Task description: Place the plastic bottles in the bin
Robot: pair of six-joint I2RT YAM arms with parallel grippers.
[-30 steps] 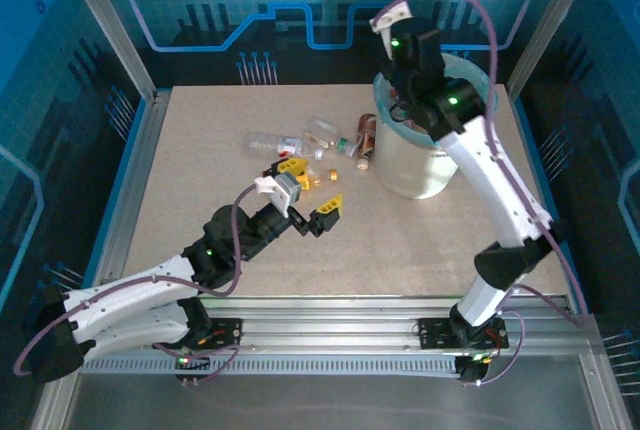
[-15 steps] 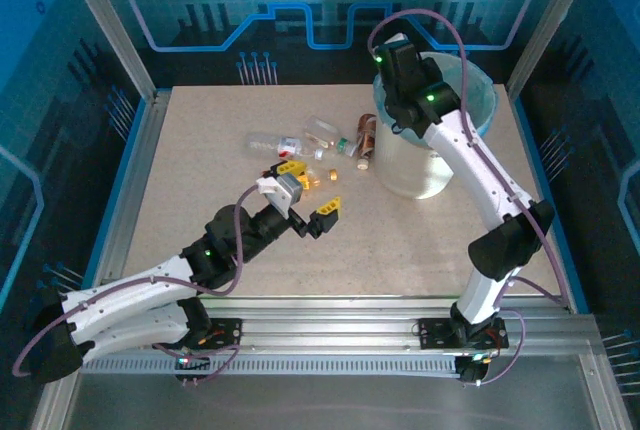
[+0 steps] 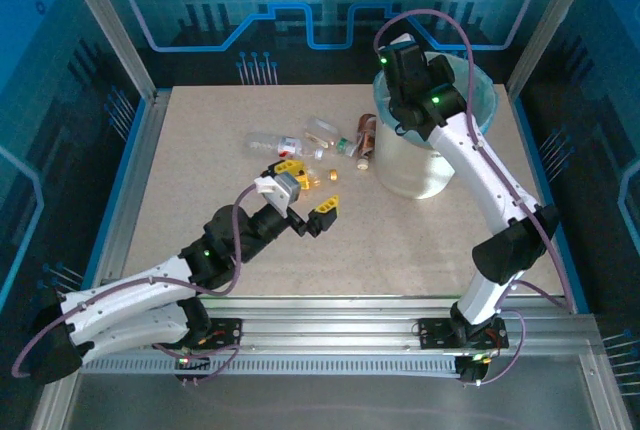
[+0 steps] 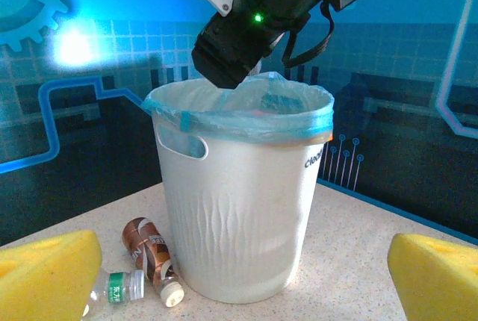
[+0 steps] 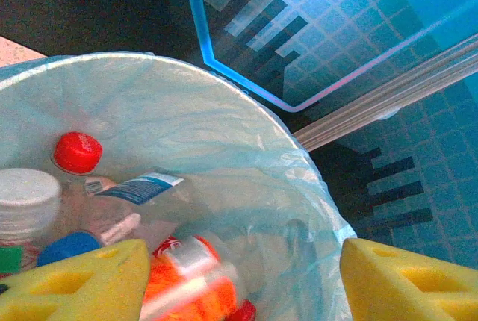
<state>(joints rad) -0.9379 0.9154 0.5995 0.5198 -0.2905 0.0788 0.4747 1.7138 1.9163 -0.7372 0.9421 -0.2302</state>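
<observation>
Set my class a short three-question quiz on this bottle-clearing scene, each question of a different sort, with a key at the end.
1. True or false: the left pincer is shut on a bottle.
2. Where does the right pincer hang? A) above the open bin B) above the loose bottles on the table C) beside its own base
3. Fill in: the brown bottle lying at the bin's foot has a ____ cap.
Key: 1 false, it is open and empty; 2 A; 3 white.
</observation>
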